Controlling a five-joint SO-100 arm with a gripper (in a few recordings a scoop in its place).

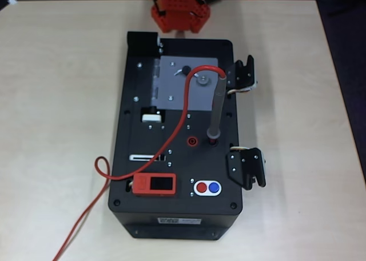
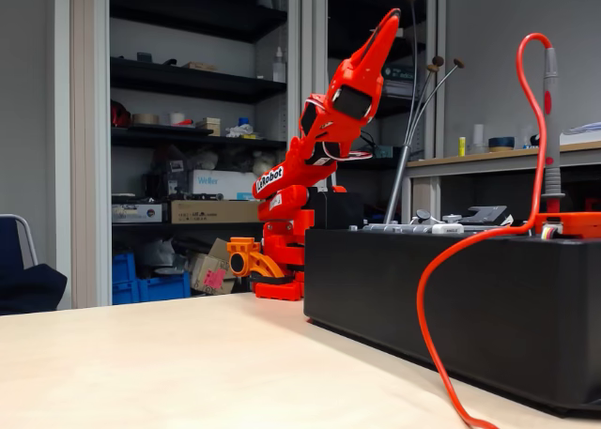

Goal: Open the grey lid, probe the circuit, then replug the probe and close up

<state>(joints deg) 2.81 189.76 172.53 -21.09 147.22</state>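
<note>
behind the black box body point(image 2: 451, 316), the orange two-finger gripper point(image 2: 387, 27) is raised, jaws pressed together; below and forward, the flat grey hinged lid point(image 1: 171, 84) lies closed on it, slim grey probe point(image 1: 216, 109) upright alongside.

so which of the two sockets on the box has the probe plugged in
The right-hand socket in the overhead view: the grey probe stands in it. The red socket to its left is empty.

The lid point(image 1: 182, 84) is flat, matt grey metal. The box point(image 1: 143, 147) is matt black plastic with a smooth top. The probe point(image 1: 218, 107) has a smooth grey plastic body; its cable point(image 1: 171, 140) is glossy red. The table point(image 1: 57, 101) is pale, matt wood-grain laminate. The arm point(image 2: 324, 138) is glossy orange plastic.
</note>
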